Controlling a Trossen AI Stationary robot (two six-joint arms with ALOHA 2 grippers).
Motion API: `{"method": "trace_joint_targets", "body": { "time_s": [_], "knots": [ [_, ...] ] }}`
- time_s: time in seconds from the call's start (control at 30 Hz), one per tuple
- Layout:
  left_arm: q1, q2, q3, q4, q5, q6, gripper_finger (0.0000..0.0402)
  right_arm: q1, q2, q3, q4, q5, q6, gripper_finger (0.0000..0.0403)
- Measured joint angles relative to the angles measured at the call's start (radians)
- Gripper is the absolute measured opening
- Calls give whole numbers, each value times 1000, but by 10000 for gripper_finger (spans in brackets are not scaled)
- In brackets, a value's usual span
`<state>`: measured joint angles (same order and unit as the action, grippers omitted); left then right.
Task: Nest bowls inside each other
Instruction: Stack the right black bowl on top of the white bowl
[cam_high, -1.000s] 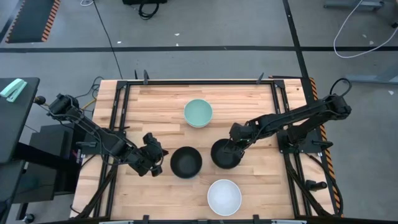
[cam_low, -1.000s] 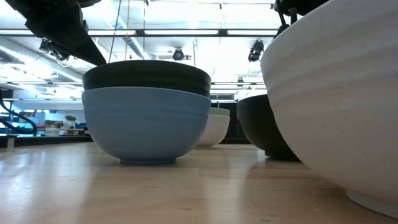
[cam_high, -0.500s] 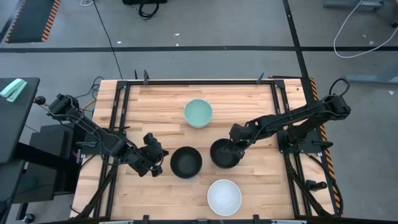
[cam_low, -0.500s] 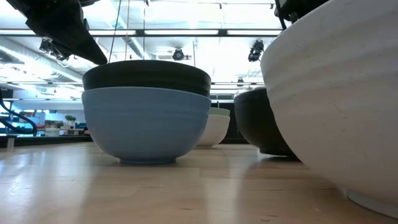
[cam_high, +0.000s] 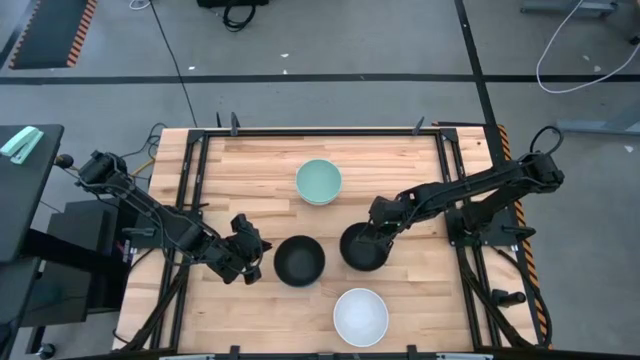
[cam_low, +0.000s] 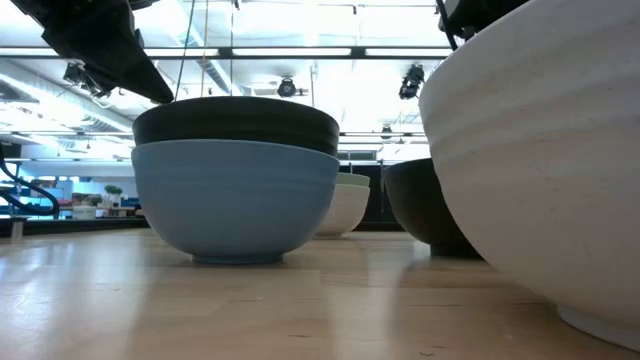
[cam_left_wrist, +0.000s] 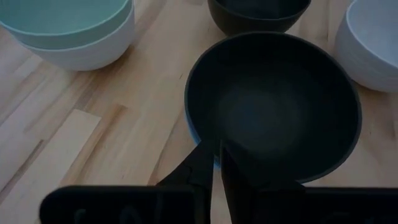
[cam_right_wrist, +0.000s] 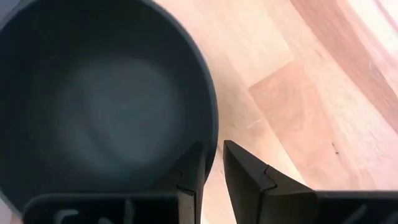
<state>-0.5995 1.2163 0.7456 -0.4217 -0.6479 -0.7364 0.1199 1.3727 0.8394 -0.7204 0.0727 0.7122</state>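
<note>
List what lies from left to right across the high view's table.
Left claw → black bowl nested in blue → mint bowl → white bowl → right claw, at the second black bowl.

A lab or workshop: taped concrete floor (cam_high: 330, 95), loose cables (cam_high: 580, 50), ceiling strip lights (cam_low: 290, 52).

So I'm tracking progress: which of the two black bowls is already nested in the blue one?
The black bowl by the left gripper, sitting in the blue bowl; the other black bowl stands alone, its rim between the right gripper's fingers.
</note>
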Motion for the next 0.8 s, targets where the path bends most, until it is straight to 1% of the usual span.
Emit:
{"method": "trace_joint_targets", "body": {
  "time_s": [0.13, 0.33, 0.5, 0.7, 0.8],
  "knots": [
    [0, 0, 0, 0, 0, 0, 39, -9, 1, -14, 14, -5, 2, 68],
    [0, 0, 0, 0, 0, 0, 43, -9, 4, -82, 33, -22, 19, 68],
    [0, 0, 0, 0, 0, 0, 43, -9, 4, -123, 110, -26, 17, 68],
    [0, 0, 0, 0, -1, 0, 39, -9, 4, -127, 121, -29, 13, 67],
    [0, 0, 0, 0, -1, 9, 41, -9, 4, -127, 122, -29, 18, 59]
  ]
}}
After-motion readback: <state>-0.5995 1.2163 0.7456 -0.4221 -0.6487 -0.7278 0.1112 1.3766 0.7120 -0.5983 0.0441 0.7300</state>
